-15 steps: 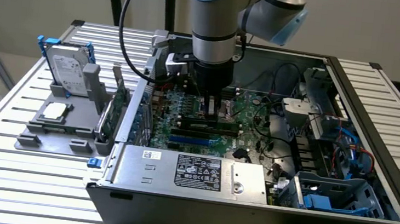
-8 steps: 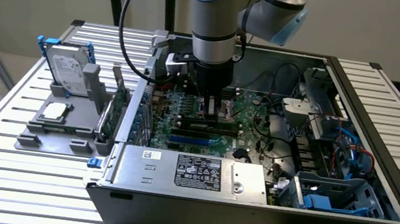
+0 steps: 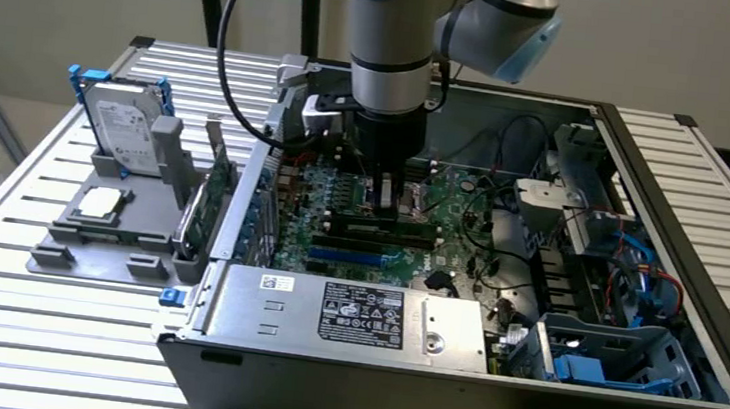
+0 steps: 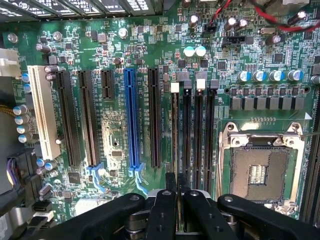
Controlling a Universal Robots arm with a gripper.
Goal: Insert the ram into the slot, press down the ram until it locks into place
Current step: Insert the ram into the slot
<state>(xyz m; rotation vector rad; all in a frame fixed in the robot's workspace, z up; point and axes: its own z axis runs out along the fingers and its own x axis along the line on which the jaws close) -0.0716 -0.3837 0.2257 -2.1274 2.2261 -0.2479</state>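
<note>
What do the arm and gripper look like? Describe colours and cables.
The arm is a silver-grey tube with light-blue joint caps and a black wrist section; a black cable loops beside it. The gripper is black, with hinged links and round pivots.

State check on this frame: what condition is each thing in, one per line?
computer case: open, side panel off.
memory stick: edge-up along the slot nearest the blue socket; seated or not, cannot tell.
pincer: shut on the memory stick.
other three memory slots: empty.
processor socket: empty, uncovered.
hard drive: upright in a grey holder outside the case.
</note>
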